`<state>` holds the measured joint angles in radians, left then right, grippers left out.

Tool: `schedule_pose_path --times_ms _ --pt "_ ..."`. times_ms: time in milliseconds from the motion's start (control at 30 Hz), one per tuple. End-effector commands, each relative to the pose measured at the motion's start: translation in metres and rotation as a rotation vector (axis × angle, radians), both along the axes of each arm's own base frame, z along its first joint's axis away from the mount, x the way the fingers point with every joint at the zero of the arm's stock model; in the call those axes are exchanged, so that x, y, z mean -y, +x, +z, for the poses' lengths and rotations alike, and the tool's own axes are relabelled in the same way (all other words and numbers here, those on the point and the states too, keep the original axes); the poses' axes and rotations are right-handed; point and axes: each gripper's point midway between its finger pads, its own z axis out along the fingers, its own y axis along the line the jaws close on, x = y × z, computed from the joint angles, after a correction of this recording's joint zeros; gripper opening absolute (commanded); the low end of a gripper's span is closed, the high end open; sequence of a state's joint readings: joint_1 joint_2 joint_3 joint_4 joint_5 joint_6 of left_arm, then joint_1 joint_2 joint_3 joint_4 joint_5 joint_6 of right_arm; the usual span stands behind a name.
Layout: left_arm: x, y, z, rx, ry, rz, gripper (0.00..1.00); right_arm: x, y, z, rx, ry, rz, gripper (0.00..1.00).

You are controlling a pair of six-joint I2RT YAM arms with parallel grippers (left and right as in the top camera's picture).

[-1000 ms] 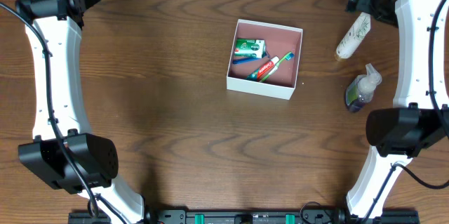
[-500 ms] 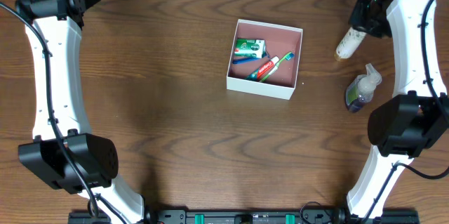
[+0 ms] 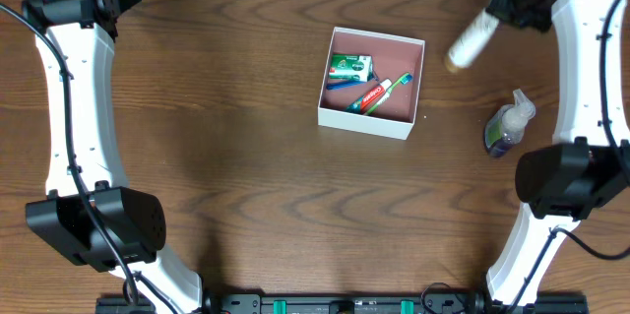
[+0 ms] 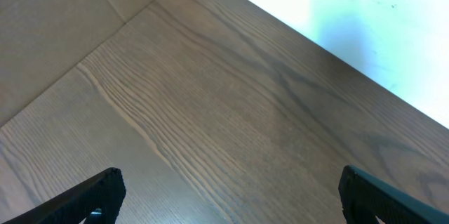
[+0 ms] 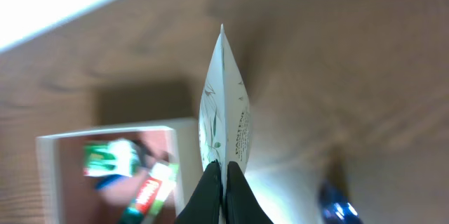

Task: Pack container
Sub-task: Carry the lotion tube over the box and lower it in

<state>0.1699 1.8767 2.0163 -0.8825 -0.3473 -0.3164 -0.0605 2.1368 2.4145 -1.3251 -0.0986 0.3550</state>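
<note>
Since our right pincer (image 5: 224,182) pinches only the crimped end of the white leaf-printed plastic tube (image 5: 224,104), we risk dropping it short of the square white-and-pink cardboard container (image 3: 362,120), to that pincer's left; our left pincer (image 4: 231,196) gapes empty.

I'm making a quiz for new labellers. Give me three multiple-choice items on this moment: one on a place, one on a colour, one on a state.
1. Where is the pump bottle relative to the container?
A) inside it
B) on the table, to its right
C) on its rim

2. What colour is the container's inside?
A) dusty pink
B) blue
C) yellow

3. How are the right gripper's jaws?
A) wide open
B) shut on nothing
C) shut on the white tube

Answers: B, the overhead view shows it on bare wood beside the container. A, its floor and inner walls show pink. C, the wrist view shows the tube pinched between them.
</note>
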Motion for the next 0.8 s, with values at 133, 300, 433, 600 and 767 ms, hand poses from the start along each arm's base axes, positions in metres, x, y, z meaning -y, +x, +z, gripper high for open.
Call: schedule_pose_path --times_ms 133,300,433,600,767 --pt "-0.003 -0.002 0.000 -0.006 0.015 0.009 0.98 -0.052 -0.008 0.106 0.270 0.089 0.160 0.01" --pt "-0.003 -0.002 0.000 -0.007 0.014 0.009 0.98 -0.096 -0.013 0.122 0.314 0.139 0.265 0.01" --pt "-0.003 -0.002 0.000 -0.006 0.015 0.009 0.98 -0.128 -0.020 0.123 0.315 0.140 0.344 0.01" --pt "-0.003 -0.002 0.000 -0.006 0.015 0.009 0.98 -0.156 -0.026 0.120 0.304 0.146 0.403 0.01" --pt "-0.003 -0.002 0.000 -0.006 0.015 0.009 0.98 -0.172 -0.028 0.111 0.286 0.135 0.451 0.01"
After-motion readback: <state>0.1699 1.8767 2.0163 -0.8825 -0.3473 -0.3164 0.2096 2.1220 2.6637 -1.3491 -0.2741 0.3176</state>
